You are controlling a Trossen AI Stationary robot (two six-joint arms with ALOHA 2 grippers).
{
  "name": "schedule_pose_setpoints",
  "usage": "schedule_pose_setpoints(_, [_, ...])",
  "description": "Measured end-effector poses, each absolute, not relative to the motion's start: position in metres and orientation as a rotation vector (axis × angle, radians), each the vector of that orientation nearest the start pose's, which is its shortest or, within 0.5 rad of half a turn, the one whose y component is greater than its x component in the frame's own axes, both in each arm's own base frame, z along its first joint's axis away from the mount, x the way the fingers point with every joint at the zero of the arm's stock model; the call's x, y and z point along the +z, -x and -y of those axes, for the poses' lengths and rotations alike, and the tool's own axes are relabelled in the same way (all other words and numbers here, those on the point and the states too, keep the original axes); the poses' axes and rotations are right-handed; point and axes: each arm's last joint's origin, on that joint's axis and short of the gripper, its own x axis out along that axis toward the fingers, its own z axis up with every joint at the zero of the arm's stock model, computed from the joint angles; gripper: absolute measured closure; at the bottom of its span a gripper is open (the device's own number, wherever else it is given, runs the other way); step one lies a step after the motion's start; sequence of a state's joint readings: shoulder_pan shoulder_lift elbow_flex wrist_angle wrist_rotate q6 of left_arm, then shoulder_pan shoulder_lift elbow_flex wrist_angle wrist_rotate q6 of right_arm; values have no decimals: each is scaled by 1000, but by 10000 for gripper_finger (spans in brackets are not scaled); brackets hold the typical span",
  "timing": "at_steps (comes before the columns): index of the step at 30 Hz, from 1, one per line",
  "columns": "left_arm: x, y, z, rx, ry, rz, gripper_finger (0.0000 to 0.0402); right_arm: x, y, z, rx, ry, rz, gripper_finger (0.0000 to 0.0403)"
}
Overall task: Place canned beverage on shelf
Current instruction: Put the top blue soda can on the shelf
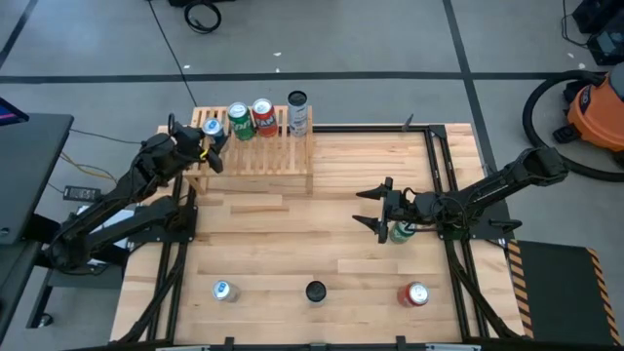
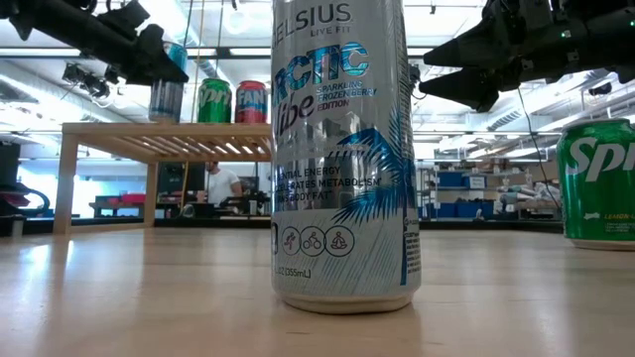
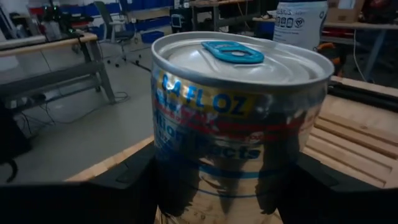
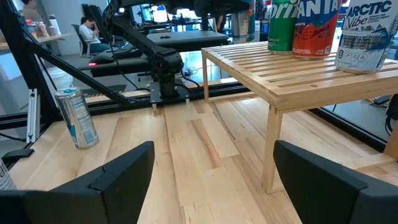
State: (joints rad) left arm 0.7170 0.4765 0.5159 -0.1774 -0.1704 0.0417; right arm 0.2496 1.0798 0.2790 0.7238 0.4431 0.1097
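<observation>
Fingers of the left gripper [image 1: 209, 137] clamp an upright blue-tabbed can [image 1: 212, 128], tab end up, long axis vertical, at the left end of the shelf [image 1: 278, 154]. Right gripper [image 1: 375, 209] hangs open mid-table, empty, beside a green can [image 1: 400, 232].

Off the table's far right corner there's an orange shop vac [image 1: 597, 109] with a black hose [image 1: 542, 107] looped on the grey floor. A coil of black cable [image 1: 203, 15] lies on the floor past the far edge. Way back in the room someone in a white shirt [image 2: 218, 184] sits at a workbench, with blue storage bins [image 2: 458, 180] stacked on racks to the right.
</observation>
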Motion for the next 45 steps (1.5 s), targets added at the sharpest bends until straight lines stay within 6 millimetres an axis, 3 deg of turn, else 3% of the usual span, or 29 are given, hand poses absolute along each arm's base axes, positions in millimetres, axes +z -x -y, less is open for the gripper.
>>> schedule_pose_setpoints(12, [280,-88,-89,1065,64,-133,155,195,-200,-38,-197,-83,-62,64])
schedule_pose_setpoints(27, [276,-104,-107,1156,111,-116,155,195,-200,-38,-197,-83,-62,64])
schedule_pose_setpoints(32, [270,-107,-113,1277,105,-160,155,195,-200,-38,-197,-83,-62,64])
schedule_pose_setpoints(45, [269,-108,-114,1286,127,-154,154,195,-200,-38,-197,-83,-62,64])
